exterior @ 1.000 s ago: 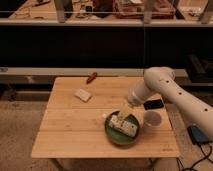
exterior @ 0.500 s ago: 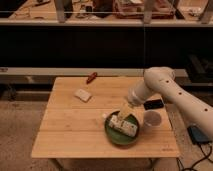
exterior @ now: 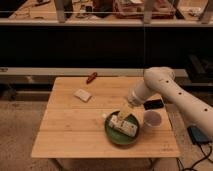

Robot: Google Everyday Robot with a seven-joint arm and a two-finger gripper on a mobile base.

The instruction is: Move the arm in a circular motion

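One wooden table (exterior: 65, 130) fills the middle of the camera view. On its left rear lies a pale flat block (exterior: 83, 94), and behind that, near the far edge, a small reddish-brown object (exterior: 92, 77). Right of centre sits a green bowl (exterior: 111, 138) holding a long white block (exterior: 126, 127). The gripper (exterior: 122, 113) hangs just over that block, its claw spread apart. Beside the bowl on the right stands a cup (exterior: 152, 119), with a dark flat object (exterior: 154, 104) behind it. The arm (exterior: 172, 95), glossy white, enters from the right edge, bends above the table's right rear, and slopes down-left toward the bowl.
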